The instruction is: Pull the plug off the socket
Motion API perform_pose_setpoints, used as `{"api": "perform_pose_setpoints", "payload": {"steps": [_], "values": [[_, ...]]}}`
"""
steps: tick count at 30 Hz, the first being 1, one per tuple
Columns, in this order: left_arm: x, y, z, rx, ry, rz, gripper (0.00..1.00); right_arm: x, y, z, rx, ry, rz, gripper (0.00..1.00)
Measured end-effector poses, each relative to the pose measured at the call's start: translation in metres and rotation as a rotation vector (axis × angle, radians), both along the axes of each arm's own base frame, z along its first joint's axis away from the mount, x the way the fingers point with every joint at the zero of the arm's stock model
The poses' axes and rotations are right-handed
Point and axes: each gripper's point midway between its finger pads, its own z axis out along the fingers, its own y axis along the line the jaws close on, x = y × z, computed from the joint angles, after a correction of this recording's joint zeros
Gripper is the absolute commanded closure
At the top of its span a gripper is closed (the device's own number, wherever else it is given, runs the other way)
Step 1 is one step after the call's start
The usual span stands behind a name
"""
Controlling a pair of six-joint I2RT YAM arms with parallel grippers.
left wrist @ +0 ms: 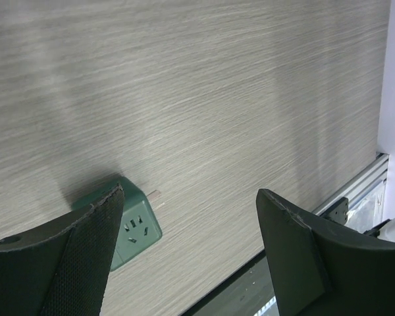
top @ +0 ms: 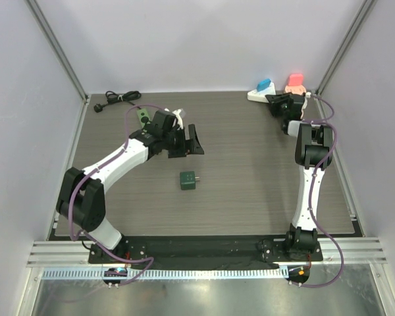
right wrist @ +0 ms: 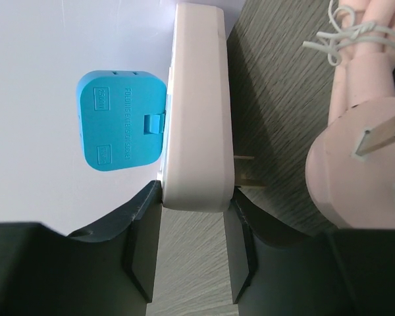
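Observation:
A white socket block [top: 255,95] lies at the far right of the table with a blue plug [top: 264,84] seated in it. My right gripper [top: 276,100] is shut on the block's near end. In the right wrist view both fingers press the white block [right wrist: 197,99] from either side, the blue plug [right wrist: 122,118] sticks out of its left face, and the gripper [right wrist: 196,192] sits at the block's end. My left gripper [top: 192,141] is open and empty, hovering over the table's middle; it also shows in the left wrist view [left wrist: 191,197].
A round pink socket [top: 294,83] with a white tie on its cord lies right beside the block, and it also shows in the right wrist view [right wrist: 362,164]. A green cube socket [top: 187,180] sits mid-table, below the left finger [left wrist: 135,227]. A black cable [top: 118,99] lies at the far left.

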Motion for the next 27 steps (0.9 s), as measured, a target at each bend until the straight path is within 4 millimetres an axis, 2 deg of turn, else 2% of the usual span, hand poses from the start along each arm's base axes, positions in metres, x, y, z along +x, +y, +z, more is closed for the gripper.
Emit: {"api": "perform_pose_setpoints", "payload": {"steps": [7, 12, 17, 21, 23, 27], "values": [[0.022, -0.009, 0.037, -0.007, -0.087, -0.022, 0.19, -0.010, 0.005, -0.006, 0.012, -0.033, 0.036, 0.99], [0.036, -0.020, 0.042, 0.047, -0.105, -0.054, 0.18, -0.043, 0.023, -0.012, 0.065, -0.049, 0.080, 0.99], [0.056, -0.050, 0.053, 0.080, -0.137, -0.107, 0.18, -0.075, 0.059, -0.008, 0.061, -0.028, 0.156, 0.99], [0.071, -0.071, 0.067, 0.089, -0.199, -0.137, 0.12, -0.099, 0.080, -0.001, 0.044, -0.018, 0.218, 0.99], [0.081, -0.081, 0.074, 0.085, -0.235, -0.144, 0.12, -0.101, 0.086, 0.003, 0.038, -0.027, 0.241, 0.99], [0.124, -0.115, 0.081, 0.065, -0.350, -0.152, 0.13, -0.100, 0.084, 0.005, 0.049, -0.034, 0.240, 0.99]]}}
